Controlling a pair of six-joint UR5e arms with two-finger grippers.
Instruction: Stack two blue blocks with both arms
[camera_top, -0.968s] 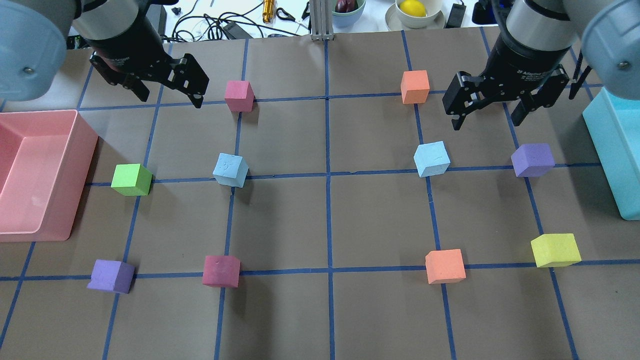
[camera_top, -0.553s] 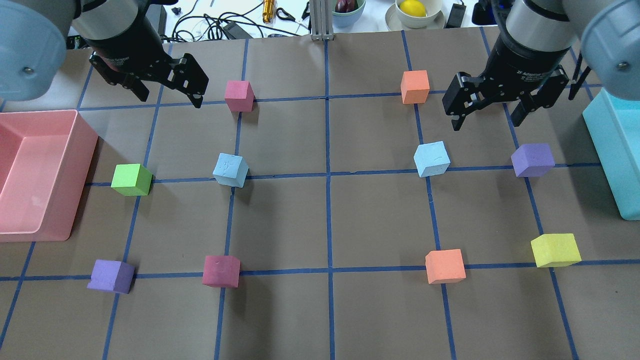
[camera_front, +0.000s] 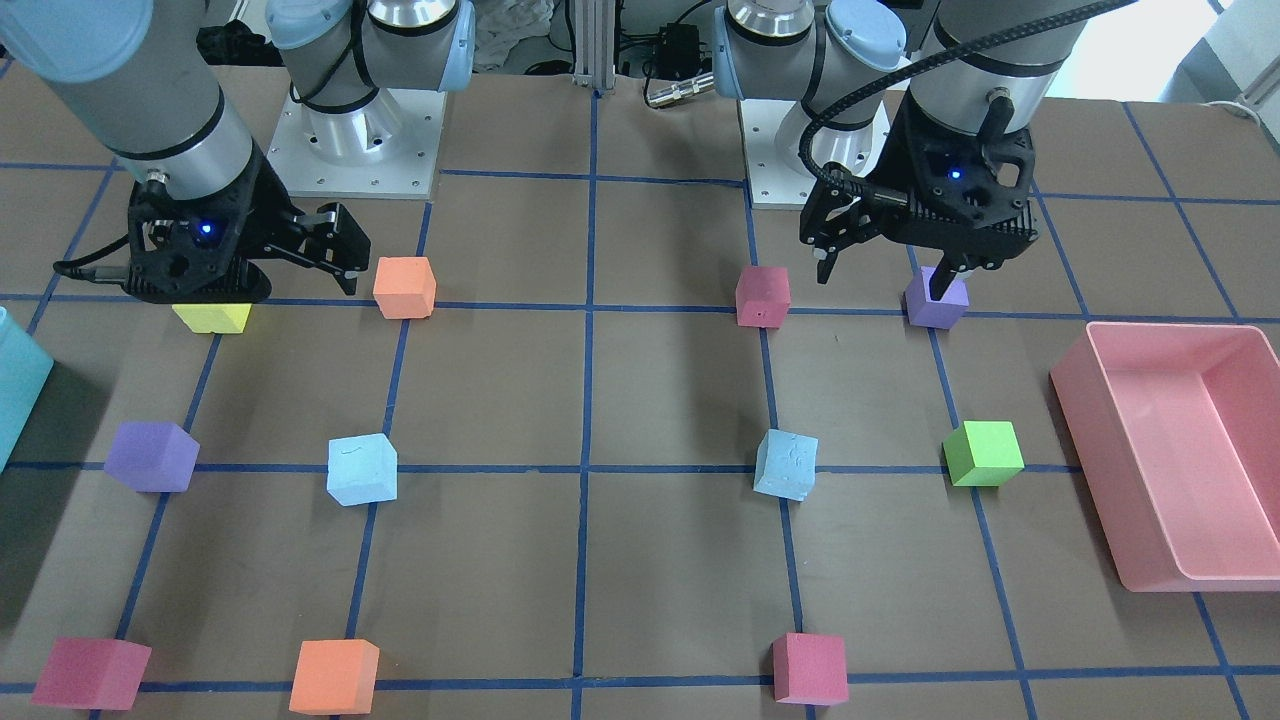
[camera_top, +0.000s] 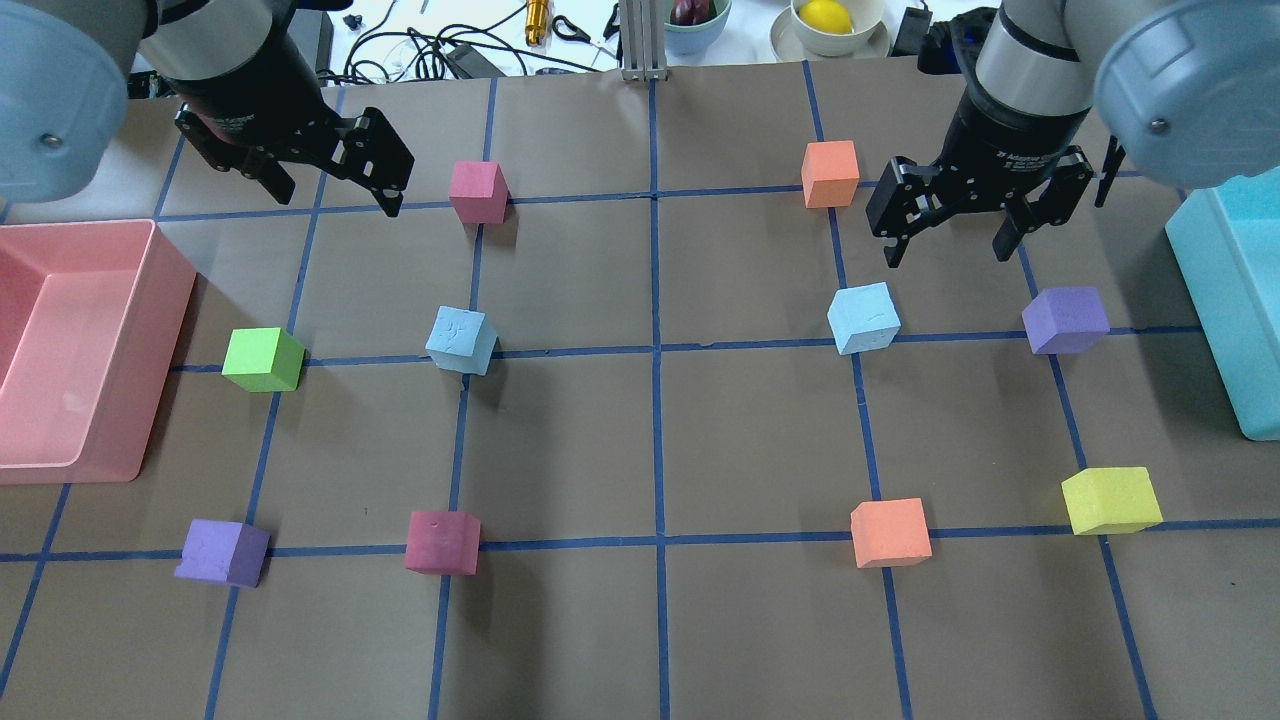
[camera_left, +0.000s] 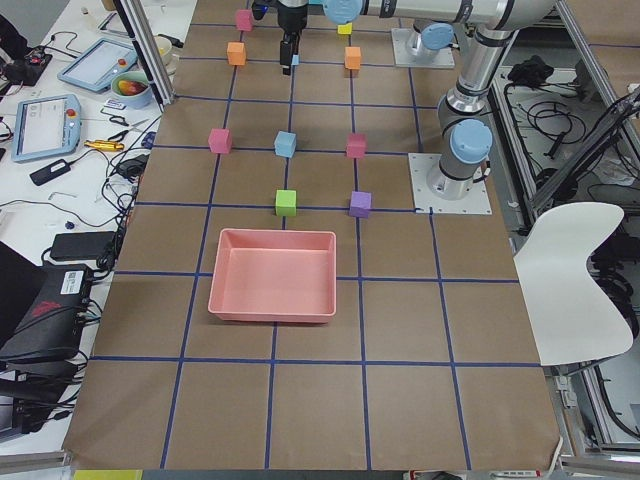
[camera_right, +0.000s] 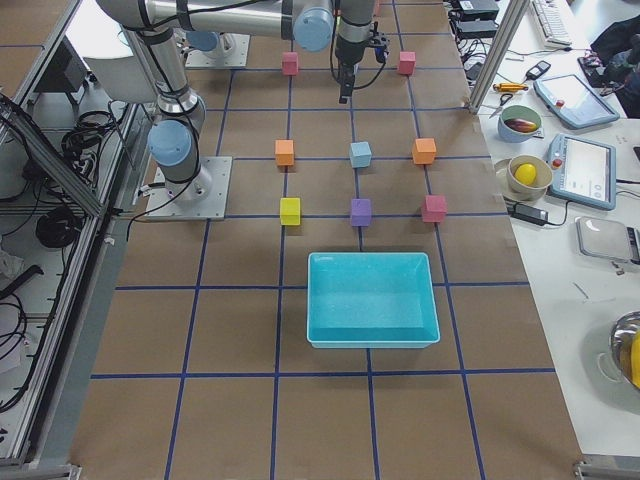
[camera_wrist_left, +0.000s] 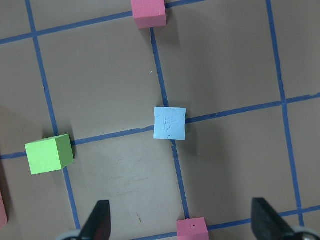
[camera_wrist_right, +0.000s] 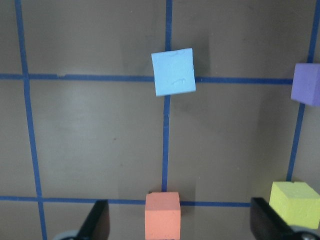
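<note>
Two pale blue blocks sit apart on the brown gridded table. One (camera_top: 461, 340) is left of centre and also shows in the left wrist view (camera_wrist_left: 170, 123). The other (camera_top: 864, 318) is right of centre and also shows in the right wrist view (camera_wrist_right: 173, 72). My left gripper (camera_top: 338, 197) hangs open and empty above the far left of the table, beyond its block. My right gripper (camera_top: 948, 257) hangs open and empty just beyond and right of its block. Both grippers are well above the table; in the front-facing view the blocks (camera_front: 362, 469) (camera_front: 786, 464) stand untouched.
A pink bin (camera_top: 170, 300) stands at the left edge and a teal bin (camera_top: 1215, 300) at the right. Scattered cubes: green (camera_top: 262, 359), purple (camera_top: 1065, 320) (camera_top: 222, 552), pink (camera_top: 478, 191) (camera_top: 442, 542), orange (camera_top: 830, 173) (camera_top: 890, 532), yellow (camera_top: 1110, 500).
My right arm has shifted a little to the left, bringing its open gripper nearer the right blue block. The left arm has barely moved. No block has moved.
</note>
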